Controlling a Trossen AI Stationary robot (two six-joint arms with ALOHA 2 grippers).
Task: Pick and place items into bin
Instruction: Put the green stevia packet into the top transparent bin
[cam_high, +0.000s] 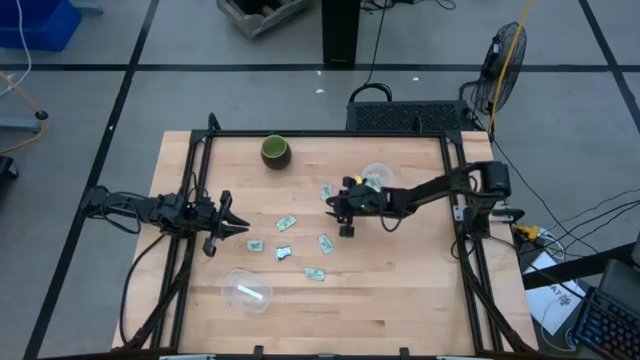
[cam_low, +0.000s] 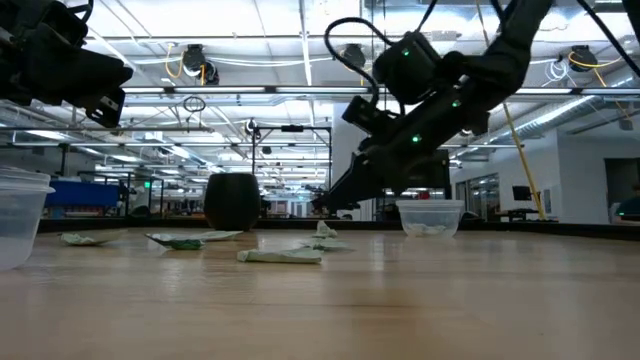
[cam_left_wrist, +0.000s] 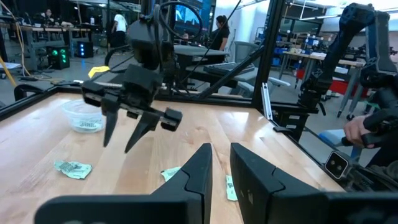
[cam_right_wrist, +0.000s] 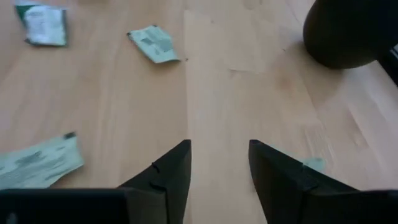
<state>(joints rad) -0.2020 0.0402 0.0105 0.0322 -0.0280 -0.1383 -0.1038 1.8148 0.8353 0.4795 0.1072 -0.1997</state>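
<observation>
Several small pale green-and-white packets (cam_high: 287, 222) lie flat and scattered at mid-table; the right wrist view shows some (cam_right_wrist: 154, 43). My right gripper (cam_high: 336, 210) (cam_right_wrist: 219, 152) hangs open just above bare wood among them, fingers slanting down toward the table's left, and holds nothing. One packet (cam_right_wrist: 314, 163) lies partly hidden behind one of its fingers. My left gripper (cam_high: 243, 229) (cam_left_wrist: 221, 155) waits at the table's left side. It is raised, with a narrow gap between its fingers, and is empty. It faces the right gripper (cam_left_wrist: 121, 140).
A dark green cup (cam_high: 275, 152) (cam_right_wrist: 348, 31) stands near the far edge. A clear plastic cup (cam_high: 378, 176) (cam_low: 430, 217) with pale pieces inside stands just behind the right gripper. Another clear cup (cam_high: 247, 290) sits near the front left. Black frame rails (cam_high: 196, 180) border the table.
</observation>
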